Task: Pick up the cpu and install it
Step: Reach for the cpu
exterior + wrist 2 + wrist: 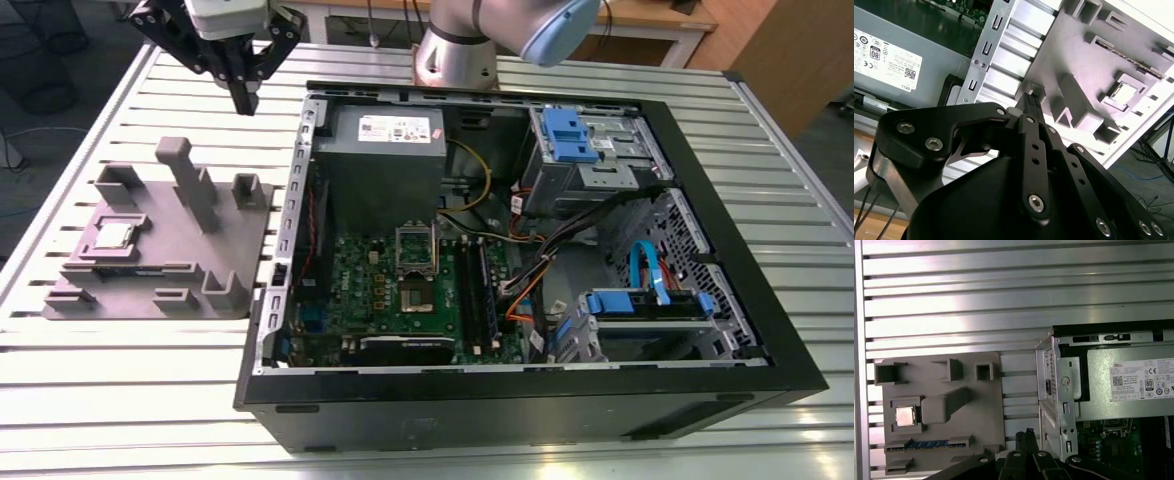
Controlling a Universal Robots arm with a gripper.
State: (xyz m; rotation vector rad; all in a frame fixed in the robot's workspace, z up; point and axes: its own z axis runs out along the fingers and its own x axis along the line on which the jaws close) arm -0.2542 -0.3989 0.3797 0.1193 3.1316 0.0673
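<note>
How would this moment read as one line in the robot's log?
cpu: lying in grey fixture | end effector: shut, empty, raised apart from it | computer case: open

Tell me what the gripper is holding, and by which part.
Nothing. The gripper hangs empty above the table; the cpu lies in the grey fixture.

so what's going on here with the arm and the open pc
One robot arm is at work. Its gripper hangs shut and empty above the slatted table, between the grey fixture and the open computer case. The cpu lies in its pocket on the fixture, untouched. The motherboard socket inside the case shows a dark centre.
</note>
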